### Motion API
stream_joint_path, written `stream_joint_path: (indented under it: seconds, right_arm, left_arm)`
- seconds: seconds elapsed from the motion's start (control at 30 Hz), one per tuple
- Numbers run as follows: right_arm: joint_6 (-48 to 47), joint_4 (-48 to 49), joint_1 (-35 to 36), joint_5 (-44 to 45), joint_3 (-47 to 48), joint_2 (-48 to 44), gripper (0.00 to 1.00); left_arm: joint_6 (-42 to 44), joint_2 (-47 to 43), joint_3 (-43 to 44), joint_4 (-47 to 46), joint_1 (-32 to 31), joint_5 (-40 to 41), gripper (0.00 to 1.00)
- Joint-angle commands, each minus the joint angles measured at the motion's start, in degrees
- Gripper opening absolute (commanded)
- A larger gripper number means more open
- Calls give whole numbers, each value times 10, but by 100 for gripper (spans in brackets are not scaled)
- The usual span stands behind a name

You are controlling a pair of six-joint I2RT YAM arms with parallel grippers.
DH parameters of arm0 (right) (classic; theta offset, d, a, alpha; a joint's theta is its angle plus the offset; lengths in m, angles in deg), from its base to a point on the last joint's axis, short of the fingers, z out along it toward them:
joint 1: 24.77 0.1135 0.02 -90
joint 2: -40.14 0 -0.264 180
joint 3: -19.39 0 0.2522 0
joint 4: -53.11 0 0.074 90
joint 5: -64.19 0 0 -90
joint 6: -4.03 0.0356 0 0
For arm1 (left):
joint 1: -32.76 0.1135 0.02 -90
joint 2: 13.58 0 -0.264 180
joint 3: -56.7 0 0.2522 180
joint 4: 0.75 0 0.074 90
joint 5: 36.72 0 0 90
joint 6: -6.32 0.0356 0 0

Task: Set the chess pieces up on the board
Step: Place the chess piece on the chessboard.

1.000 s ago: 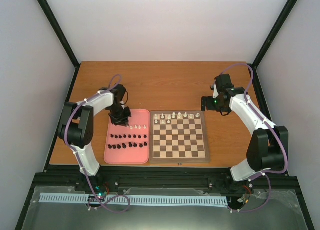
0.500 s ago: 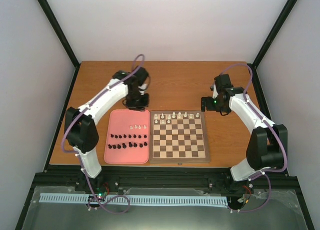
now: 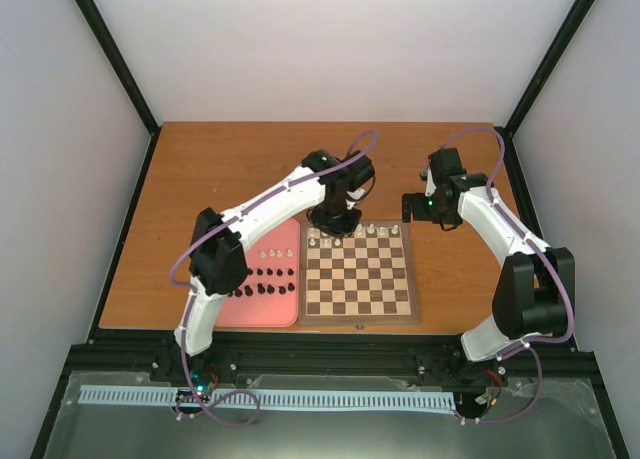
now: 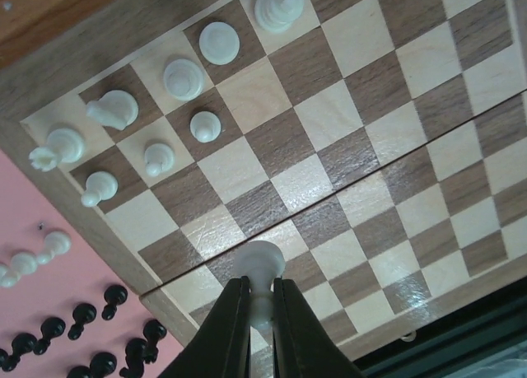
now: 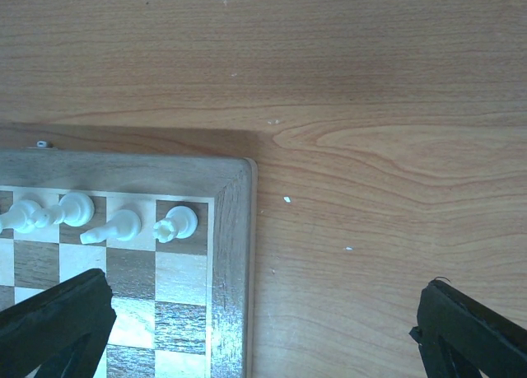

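We see the white pawn [image 4: 262, 265] pinched between the two fingers of the left claw [image 4: 262, 284]. They are shut tight on its stem, and its round base shows just past the fingertips. The claw hangs over the board [image 3: 358, 320] at the board's far left corner [image 3: 333, 222]. The pawn touches no square.

The board lies near the near edge of the table [image 3: 200, 169], about midway between its left and right edges. White pieces [image 3: 352, 230] stand along the row towards the table's far edge. The left wrist view shows six in that back row and three pawns [image 4: 159, 156] in the row in front of them. The rest of the squares are bare.

Just beside the board, towards the table's left edge, lies the pink tray [image 3: 270, 314]. It carries a few white pawns [image 3: 272, 252] and two rows of black pieces [image 3: 268, 280], and the left arm covers part of it.

The right claw [image 3: 417, 207] hovers over bare wood just off the board's far right corner. Its fingers [image 5: 58, 316] are spread wide and hold nothing.
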Motion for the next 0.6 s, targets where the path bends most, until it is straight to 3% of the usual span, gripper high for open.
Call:
stream_joint_path:
  seconds: [0.0,0.57]
  right_arm:
    - [-5,0,4,9,10,3,100]
    - [-11,-2,3,10,12,11,100]
  left_arm:
    - [29,35,49,22,-10,19,3]
    - [53,131,89,-1,-15,19,7]
